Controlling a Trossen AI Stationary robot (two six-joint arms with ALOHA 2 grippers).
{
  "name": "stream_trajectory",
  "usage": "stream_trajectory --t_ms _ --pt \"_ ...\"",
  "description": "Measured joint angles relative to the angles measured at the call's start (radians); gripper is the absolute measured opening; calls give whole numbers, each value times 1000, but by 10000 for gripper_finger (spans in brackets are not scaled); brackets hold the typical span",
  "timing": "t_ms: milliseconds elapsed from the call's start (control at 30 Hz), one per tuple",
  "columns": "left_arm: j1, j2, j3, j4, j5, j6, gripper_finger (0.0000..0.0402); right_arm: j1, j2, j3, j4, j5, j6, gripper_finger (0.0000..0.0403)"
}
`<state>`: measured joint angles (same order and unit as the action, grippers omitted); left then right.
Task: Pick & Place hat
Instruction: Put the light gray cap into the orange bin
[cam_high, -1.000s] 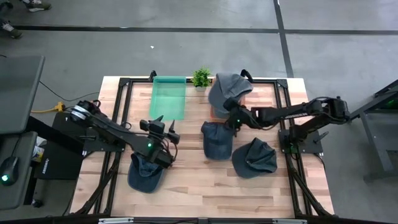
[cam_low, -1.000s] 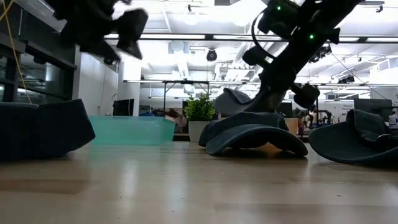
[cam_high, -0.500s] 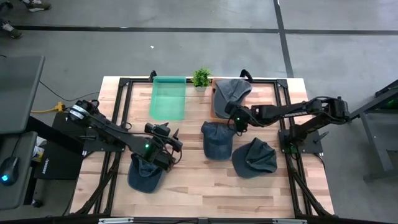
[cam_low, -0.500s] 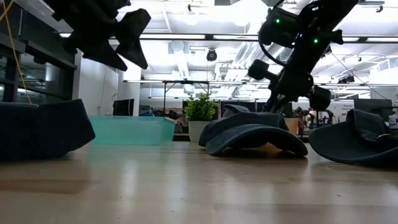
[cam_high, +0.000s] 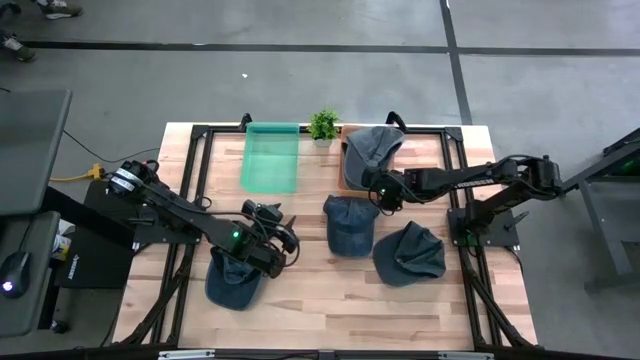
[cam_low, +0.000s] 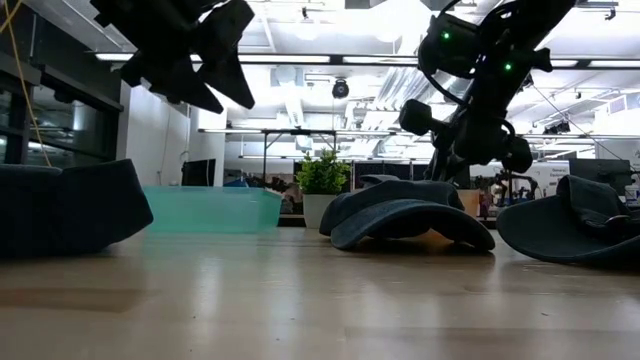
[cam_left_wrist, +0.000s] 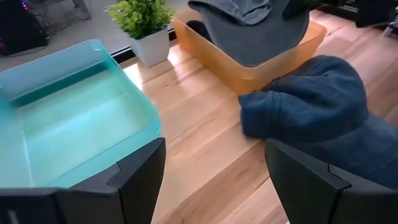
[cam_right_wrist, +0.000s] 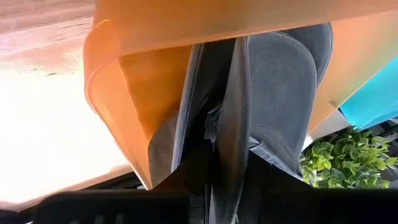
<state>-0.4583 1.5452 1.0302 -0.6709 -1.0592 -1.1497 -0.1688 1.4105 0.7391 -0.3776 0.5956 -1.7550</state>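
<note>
A grey hat (cam_high: 372, 148) lies in the orange bin (cam_high: 346, 182) at the table's far side; the right wrist view shows the hat (cam_right_wrist: 273, 93) draped against the bin wall (cam_right_wrist: 143, 112). My right gripper (cam_high: 382, 194) is open just near of that bin, a strip of the hat between its fingers. My left gripper (cam_high: 278, 233) is open above bare table, with the teal bin (cam_left_wrist: 62, 118) and the middle blue cap (cam_left_wrist: 311, 106) ahead of it. The middle blue cap (cam_high: 350, 224) rests brim-down on the wood. My right gripper stands with its fingers on either side of the grey hat's near edge (cam_right_wrist: 227, 186), slanting down from the table's right side. Whether a finger touches the cloth, I cannot tell. The hat rests in the orange bin.
Two more blue caps lie on the table, one at the right (cam_high: 410, 253) and one under the left arm (cam_high: 235, 280). A small potted plant (cam_high: 322, 125) stands at the far edge between the teal bin (cam_high: 272, 158) and the orange bin.
The grey hat, held up over the orange bin a second ago, has dropped and settled in it. My right gripper has sunk slightly beside the bin. My left gripper has moved toward the table's near edge and right, toward the middle cap, staying open.
</note>
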Motion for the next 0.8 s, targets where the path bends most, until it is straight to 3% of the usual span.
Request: stream_trajectory --t_ms 267,600,800 --pt "0 0 0 40 9 33 270 0 0 0 62 68 47 40" --pt "0 0 0 51 25 46 270 0 0 0 105 34 195 44" --pt "0 0 0 50 24 46 270 -1 0 0 106 44 254 103"
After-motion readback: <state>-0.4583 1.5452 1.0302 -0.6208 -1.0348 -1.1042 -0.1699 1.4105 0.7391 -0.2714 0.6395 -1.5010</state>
